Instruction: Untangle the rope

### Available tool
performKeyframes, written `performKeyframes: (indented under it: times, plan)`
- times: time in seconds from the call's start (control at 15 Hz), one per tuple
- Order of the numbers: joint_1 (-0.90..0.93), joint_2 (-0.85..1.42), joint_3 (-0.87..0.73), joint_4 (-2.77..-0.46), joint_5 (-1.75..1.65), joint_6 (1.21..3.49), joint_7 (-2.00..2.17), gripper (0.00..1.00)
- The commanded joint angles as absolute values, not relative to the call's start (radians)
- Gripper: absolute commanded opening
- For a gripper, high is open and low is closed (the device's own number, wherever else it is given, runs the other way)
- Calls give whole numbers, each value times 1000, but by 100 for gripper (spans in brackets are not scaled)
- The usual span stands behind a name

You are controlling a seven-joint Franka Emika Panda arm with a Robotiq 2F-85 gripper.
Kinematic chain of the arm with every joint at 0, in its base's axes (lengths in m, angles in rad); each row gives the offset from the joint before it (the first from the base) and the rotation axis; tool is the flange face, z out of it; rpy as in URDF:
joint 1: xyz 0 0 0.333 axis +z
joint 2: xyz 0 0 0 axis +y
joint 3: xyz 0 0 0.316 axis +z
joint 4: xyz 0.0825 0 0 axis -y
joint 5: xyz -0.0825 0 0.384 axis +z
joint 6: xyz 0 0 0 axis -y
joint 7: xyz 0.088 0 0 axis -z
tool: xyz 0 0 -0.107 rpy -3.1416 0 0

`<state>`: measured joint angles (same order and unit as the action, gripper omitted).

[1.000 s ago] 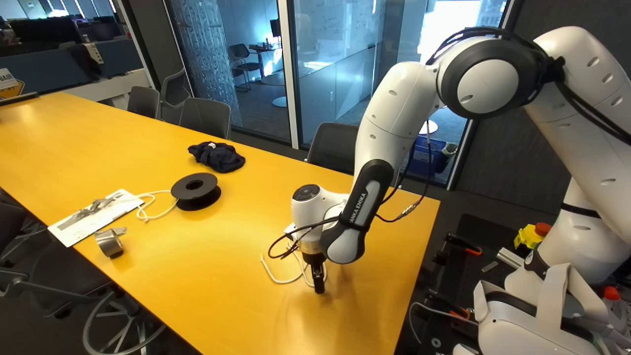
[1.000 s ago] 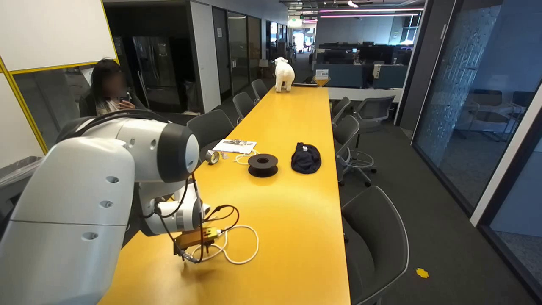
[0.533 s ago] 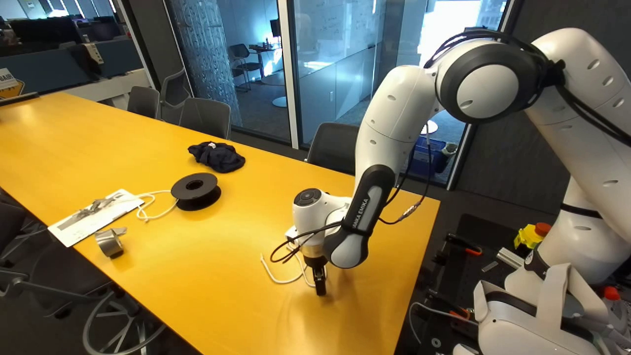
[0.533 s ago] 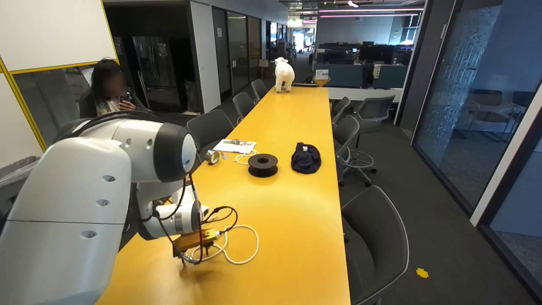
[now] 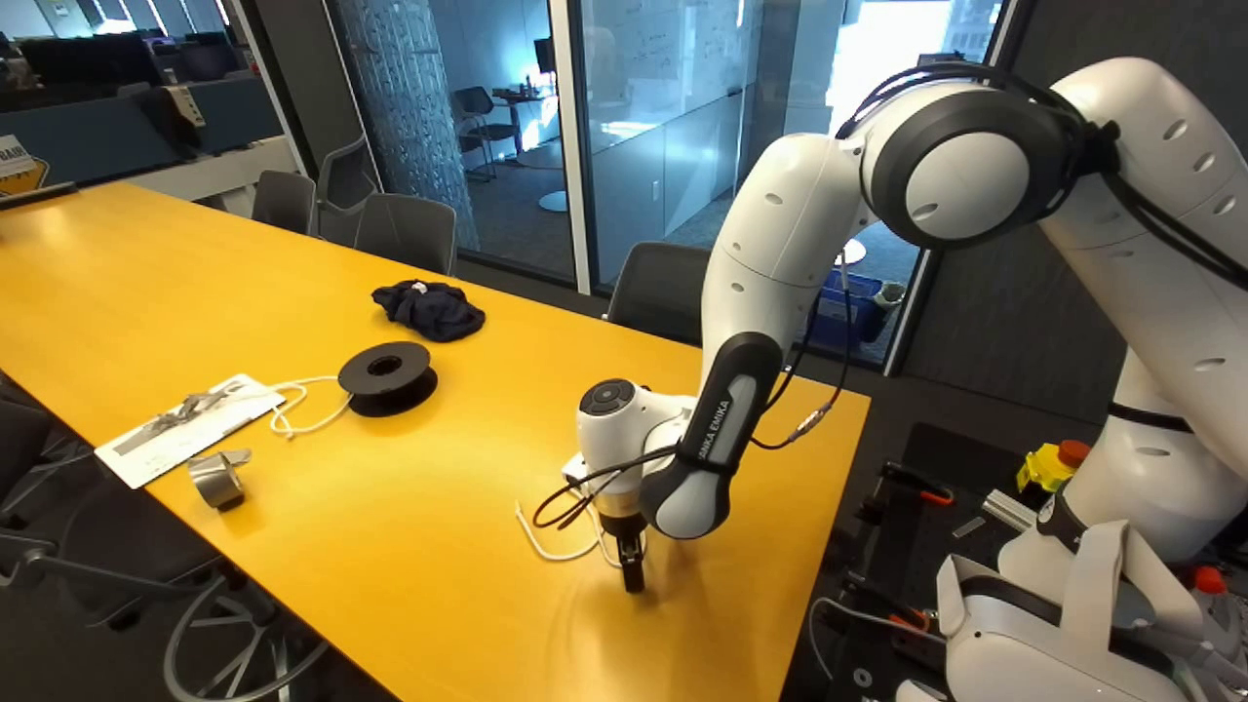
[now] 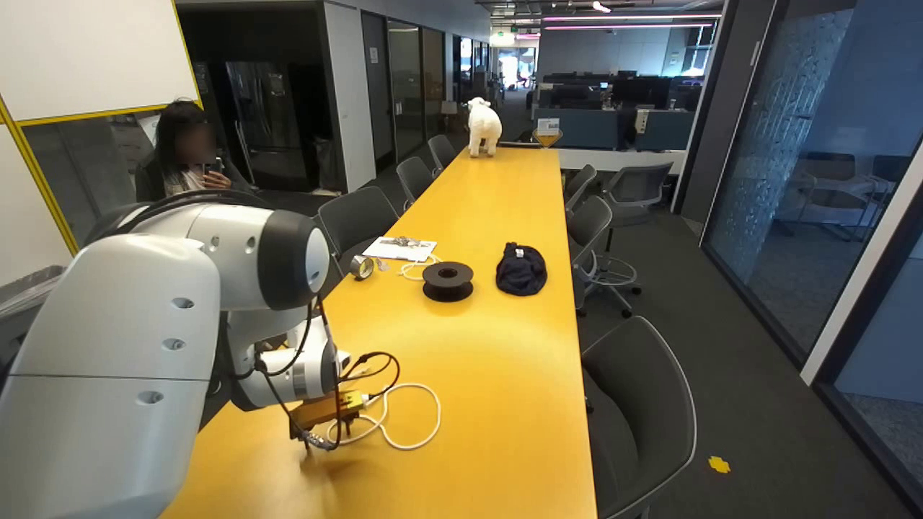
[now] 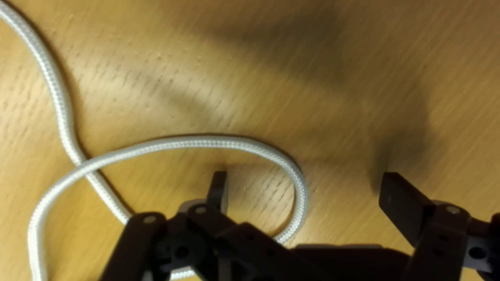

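Wrist view: pincer [image 7: 306, 185] spread wide, nothing held, btm; braided wht rope [image 7: 203, 141] crosses itself mid-L on surface [image 7: 250, 93].

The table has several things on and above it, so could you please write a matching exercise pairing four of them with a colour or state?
Things:
1. Rope
2. Gripper
3. Spool
4. Tape roll

Colours and states:
A. Jaws wide open
B. Silver-grey
C. White, crossing itself
D. Black, with a central hole

Pairs: 1-C; 2-A; 3-D; 4-B.
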<state>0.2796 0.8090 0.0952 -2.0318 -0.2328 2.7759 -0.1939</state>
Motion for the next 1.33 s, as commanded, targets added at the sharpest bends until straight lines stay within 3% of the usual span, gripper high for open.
performKeyframes:
  times: [0.0,0.4,0.47,0.53,0.73,1.13,1.27]
  plan:
    - [296,800,80,-2042,-258,2801,-164,100]
    - [296,800,80,-2043,-258,2804,-163,100]
    - [295,800,79,-2043,-259,2805,-164,91]
    - [295,800,80,-2043,-259,2806,-164,75]
    - [296,799,76,-2043,-262,2812,-165,49]
    - [299,791,67,-2045,-275,2820,-164,5]
    - [299,792,66,-2043,-280,2823,-164,0]
